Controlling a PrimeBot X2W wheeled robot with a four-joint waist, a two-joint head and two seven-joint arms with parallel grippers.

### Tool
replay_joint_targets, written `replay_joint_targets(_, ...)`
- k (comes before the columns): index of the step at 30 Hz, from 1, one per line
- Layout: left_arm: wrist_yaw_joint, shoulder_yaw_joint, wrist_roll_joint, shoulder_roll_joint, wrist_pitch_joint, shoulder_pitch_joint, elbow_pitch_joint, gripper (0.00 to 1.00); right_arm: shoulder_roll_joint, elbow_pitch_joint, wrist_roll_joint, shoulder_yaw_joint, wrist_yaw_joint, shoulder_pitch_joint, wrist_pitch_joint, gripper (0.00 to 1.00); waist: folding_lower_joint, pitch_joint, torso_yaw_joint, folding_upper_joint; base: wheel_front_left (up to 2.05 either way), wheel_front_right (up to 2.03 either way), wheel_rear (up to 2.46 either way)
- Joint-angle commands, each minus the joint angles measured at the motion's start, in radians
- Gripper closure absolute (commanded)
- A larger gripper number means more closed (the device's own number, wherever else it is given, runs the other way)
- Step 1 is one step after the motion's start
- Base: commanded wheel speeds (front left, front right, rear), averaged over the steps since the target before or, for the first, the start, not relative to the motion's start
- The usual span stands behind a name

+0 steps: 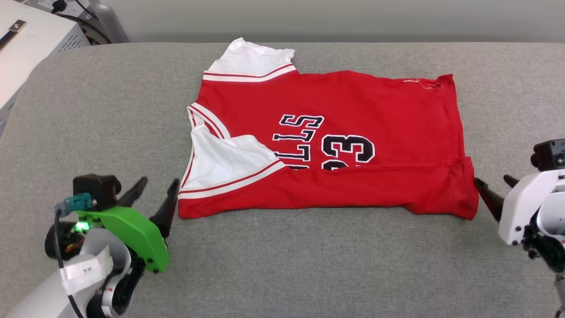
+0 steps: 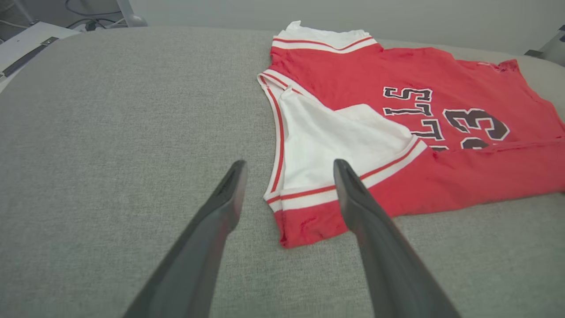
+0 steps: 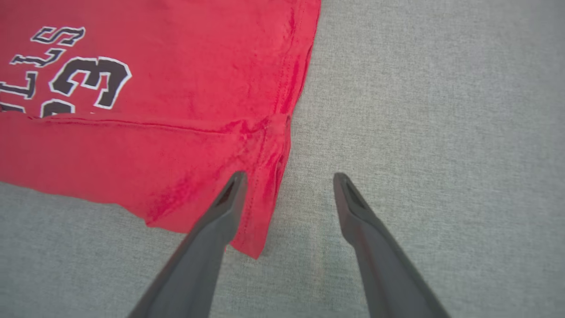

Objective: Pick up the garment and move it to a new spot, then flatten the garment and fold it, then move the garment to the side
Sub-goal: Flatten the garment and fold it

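**Item count**

- Garment: one. Red jersey, two white short sleeves, black-and-white print.
- Grippers: two, each with two dark fingers.
- Folds visible in the garment: one, along its lower long edge.

**Garment position**

The garment lies flat in the centre of the head view, turned sideways: the neck points to frame left and the hem to frame right. One sleeve lies at upper centre. The second sleeve is laid over the body at centre left. The lower strip is folded up over the print and covers the bottom of the letters and of the "23". A loose white thread sits at the upper right hem corner.

**Gripper state**

- Left gripper: lower left of the head view, jaws spread wide, holding nothing. One fingertip is just beside the garment's lower left corner; contact cannot be determined.
- Right gripper: right edge of the head view, jaws spread wide, holding nothing. In the right wrist view one finger overlaps the lower hem corner; contact cannot be determined.

The left wrist carries a green bracket.

**Surface and room**

The work surface is covered in grey woven fabric with rounded far corners. A pale wall runs along the top of the frame. One white cabinet stands at upper left, with dark cables behind it.
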Motion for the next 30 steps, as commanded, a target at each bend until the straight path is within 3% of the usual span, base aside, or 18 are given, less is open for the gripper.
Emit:
replay_joint_targets(1, 0.026, -0.001, -0.024, 0.008, 0.021, 0.025, -0.027, 0.00, 0.050, -0.051, -0.048, -0.043, -0.001, 0.039, 0.059, 0.00, 0.0000, 0.012, 0.000, 0.0120, 0.00, 0.00, 0.00)
replay_joint_targets(5, 0.072, -0.007, -0.057, 0.008, 0.076, 0.051, -0.084, 0.00, 0.181, -0.244, -0.169, -0.145, -0.001, 0.126, 0.216, 0.00, 0.0000, 0.043, -0.004, 0.0120, 0.00, 0.00, 0.00)
replay_joint_targets(11, 0.119, -0.020, -0.058, 0.006, 0.132, 0.036, -0.064, 0.00, 0.292, -0.434, -0.252, -0.184, -0.001, 0.198, 0.330, 0.00, 0.0000, 0.092, -0.022, 0.0120, 0.00, 0.00, 0.00)
replay_joint_targets(23, 0.136, -0.020, -0.047, -0.015, 0.154, -0.024, 0.052, 0.00, 0.338, -0.510, -0.286, -0.178, -0.001, 0.221, 0.346, 0.00, 0.0000, 0.160, -0.065, 0.0120, 0.00, 0.00, 0.00)
replay_joint_targets(28, 0.142, -0.081, -0.037, -0.012, 0.243, -0.019, 0.118, 0.00, 0.340, -0.514, -0.287, -0.171, -0.001, 0.221, 0.330, 0.00, 0.0000, 0.169, -0.075, 0.0120, 0.00, 0.00, 0.00)
replay_joint_targets(29, 0.134, -0.095, -0.038, -0.014, 0.262, -0.016, 0.124, 0.05, 0.342, -0.514, -0.286, -0.170, -0.001, 0.221, 0.325, 0.00, 0.0000, 0.170, -0.075, 0.0120, 0.00, 0.00, 0.00)
replay_joint_targets(30, 0.124, -0.101, -0.046, -0.022, 0.271, -0.014, 0.127, 0.75, 0.343, -0.515, -0.285, -0.171, -0.001, 0.222, 0.320, 0.00, 0.0000, 0.170, -0.075, 0.0120, 0.00, 0.00, 0.00)
